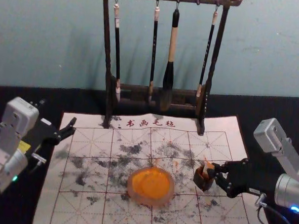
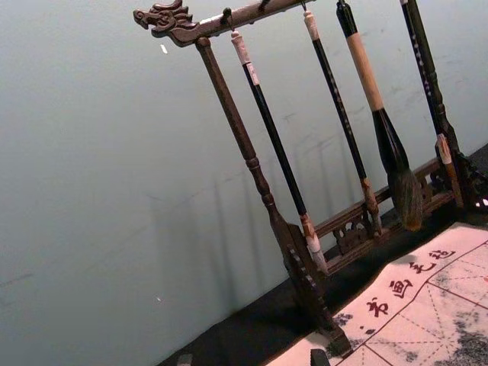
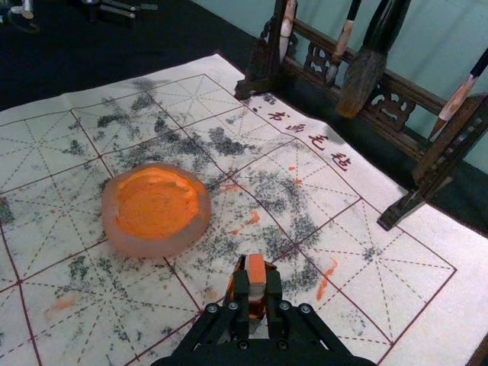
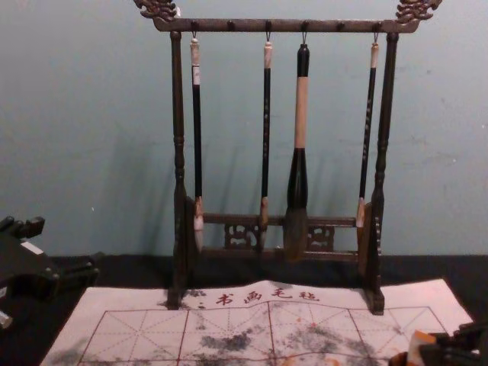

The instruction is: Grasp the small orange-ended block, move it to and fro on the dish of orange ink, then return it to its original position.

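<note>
Your right gripper (image 3: 257, 285) has its jaws closed to the width of the small orange-ended block (image 3: 256, 270), at the brown holder (image 1: 202, 182) right of the dish of orange ink (image 1: 149, 201). If you're lifting out, go straight up before crossing. Your left gripper (image 1: 73, 128) idles by the mat's left edge, jaws parted, empty. The right wrist view shows a finger on each side of the block; the head view shows the holder's walls better

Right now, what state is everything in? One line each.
Right gripper: shut on the block
Left gripper: open, off to the left
Block: gripped, orange end up
Brown holder: under the block; can't tell if block is seated
Dish: uncovered, orange ink inside
Mat: flat, ink-stained
Rack: upright
Four brushes: hanging
</note>
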`<action>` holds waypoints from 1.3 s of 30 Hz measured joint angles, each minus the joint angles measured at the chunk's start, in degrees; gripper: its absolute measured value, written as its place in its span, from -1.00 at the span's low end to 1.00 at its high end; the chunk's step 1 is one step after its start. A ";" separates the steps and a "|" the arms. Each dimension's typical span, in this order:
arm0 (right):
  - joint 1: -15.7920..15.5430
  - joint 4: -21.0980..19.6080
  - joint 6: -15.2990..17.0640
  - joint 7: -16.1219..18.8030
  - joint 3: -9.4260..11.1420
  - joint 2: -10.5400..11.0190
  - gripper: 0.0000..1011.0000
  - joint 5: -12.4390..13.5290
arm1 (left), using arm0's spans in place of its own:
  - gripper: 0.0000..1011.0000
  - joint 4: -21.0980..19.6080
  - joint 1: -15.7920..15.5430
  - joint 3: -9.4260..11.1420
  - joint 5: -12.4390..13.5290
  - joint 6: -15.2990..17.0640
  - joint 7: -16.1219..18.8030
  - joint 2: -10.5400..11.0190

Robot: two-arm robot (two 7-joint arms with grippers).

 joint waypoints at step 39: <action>-0.03 -0.03 0.11 -0.14 0.09 -0.04 -0.20 0.06 | 0.98 0.00 0.00 0.00 0.00 0.00 0.00 0.00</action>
